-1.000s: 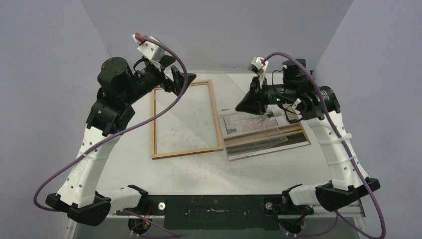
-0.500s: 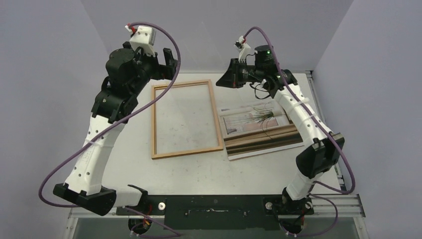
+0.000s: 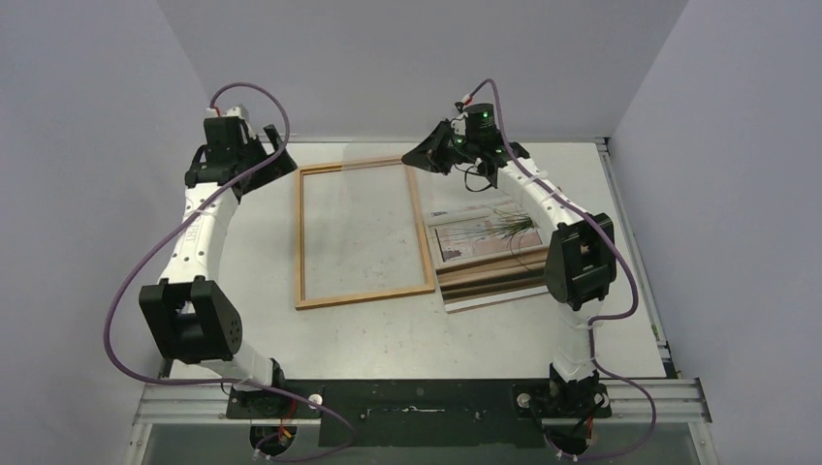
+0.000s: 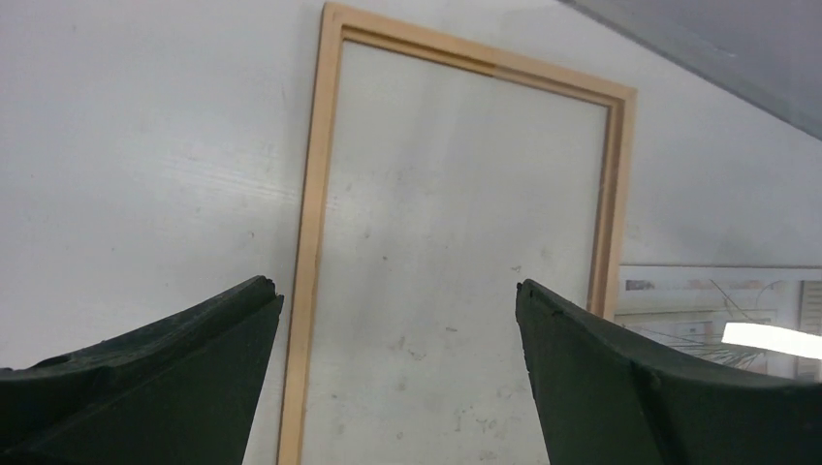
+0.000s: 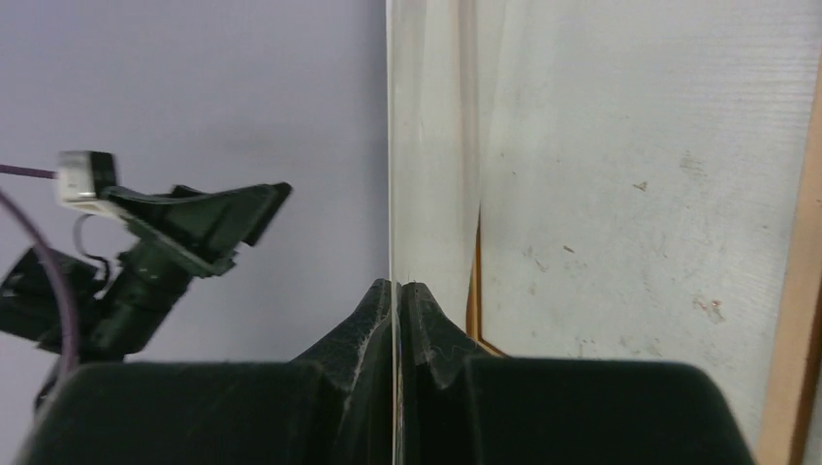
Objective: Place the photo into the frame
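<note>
Ahead of left claw (image 4: 393, 291), frame (image 4: 312, 194), flat

The frame (image 3: 363, 295) of thin orange-brown wood is laid flat on the table (image 3: 388, 339), and bare table is seen through it. The photo (image 3: 485, 254) of a grassy plant is laid face up just beside its right side.
</note>
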{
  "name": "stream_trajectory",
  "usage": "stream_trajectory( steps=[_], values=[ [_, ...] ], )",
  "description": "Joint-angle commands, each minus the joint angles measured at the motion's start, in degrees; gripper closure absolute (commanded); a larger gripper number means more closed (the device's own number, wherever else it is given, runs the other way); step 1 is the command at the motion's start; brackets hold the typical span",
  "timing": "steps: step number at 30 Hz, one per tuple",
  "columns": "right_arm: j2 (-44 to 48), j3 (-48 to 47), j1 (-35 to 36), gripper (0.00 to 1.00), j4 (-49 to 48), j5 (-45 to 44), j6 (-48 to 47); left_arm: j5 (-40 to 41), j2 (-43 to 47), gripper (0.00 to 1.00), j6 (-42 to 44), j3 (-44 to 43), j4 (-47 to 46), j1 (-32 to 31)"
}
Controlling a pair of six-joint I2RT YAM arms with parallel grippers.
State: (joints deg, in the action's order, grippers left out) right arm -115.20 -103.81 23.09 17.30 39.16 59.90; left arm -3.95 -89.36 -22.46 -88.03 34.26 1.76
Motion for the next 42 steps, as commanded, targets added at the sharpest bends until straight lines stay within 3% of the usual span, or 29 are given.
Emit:
stream_trajectory(
  steps=[1, 6, 16, 21, 28, 32, 42],
  values=[
    [1.45, 0.19, 1.3, 1.0, -11.81, -1.75, 11.49, -6.75, -2.07, 0.11, -2.96, 4.17, -0.99, 4.27],
    [0.46, -2.31, 3.17, 1.0, -10.39, -4.24, 13.27, -9.98, -5.29, 0.15, -1.82, 8.18, -0.9, 8.33],
    [-3.31, -4.14, 9.25, 1.0, -12.86, -4.79, 11.25, -17.53, -12.26, 0.47, -2.09, 10.15, -2.33, 12.56],
    [-4.95, -3.57, 10.75, 1.0, -11.5, -4.54, 6.95, -14.48, -15.44, 0.54, -5.01, 11.62, -4.36, 12.63],
    [-8.49, -1.38, 10.51, 1.0, -13.68, -4.1, 0.8, -9.19, -17.39, 0.58, -7.6, 13.4, -7.44, 14.55],
    [-8.89, 0.96, 10.05, 1.0, -20.38, -2.08, 1.48, -12.03, -18.92, 0.58, -7.52, 13.52, -8.47, 14.59],
    [-8.59, 6.39, 8.49, 1.0, -24.1, -1.37, 4.17, -19.44, -24.83, 0.55, -7.05, 11.53, -11.79, 14.59]
  ],
)
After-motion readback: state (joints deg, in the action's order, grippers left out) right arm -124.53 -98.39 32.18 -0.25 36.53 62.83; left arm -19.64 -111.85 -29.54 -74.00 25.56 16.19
